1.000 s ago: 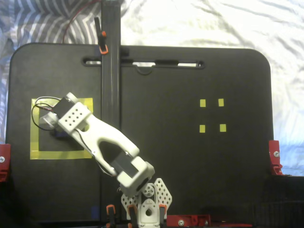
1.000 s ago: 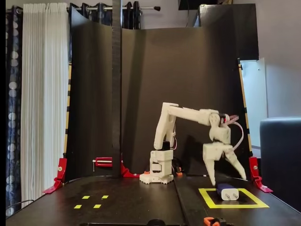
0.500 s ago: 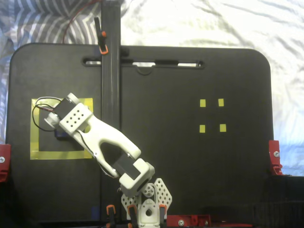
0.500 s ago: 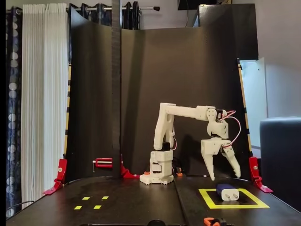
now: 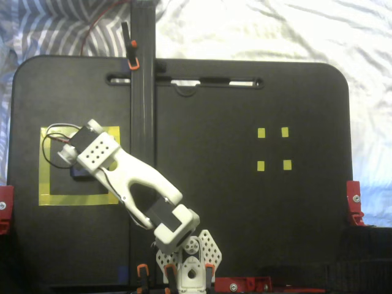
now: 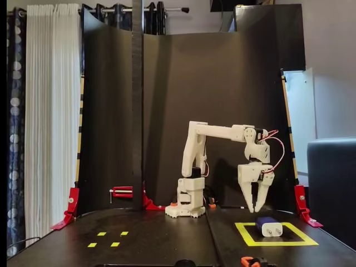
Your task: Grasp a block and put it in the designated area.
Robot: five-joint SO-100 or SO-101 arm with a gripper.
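Block (image 6: 271,227) is down on the table inside the yellow tape square (image 6: 276,234) — in the front-facing fixed view it sits in the far-middle part of the outline, prongs facing that camera.

Gripper (image 6: 257,208) hangs above it with daylight between fingertips and block top: no contact. Fingers are almost closed, holding nothing. The block lies below the tips and slightly toward that view's right, so the fingers are not straddling it.

In the top-down fixed view the wrist covers most of the block; only a dark blue edge (image 5: 78,173) shows under the white gripper body (image 5: 86,156), within the tape square (image 5: 73,199). Can't read the finger gap from up there.

Long axis: looks to run roughly toward the front camera, though foreshortening makes that uncertain.

Judgement: the block already rests in the designated area, so placement reads as done. What matters next is vertical clearance — a straight lift keeps the tips off the block; any sideways swing at this height toward the front view's right could clip it and push it toward the tape line.
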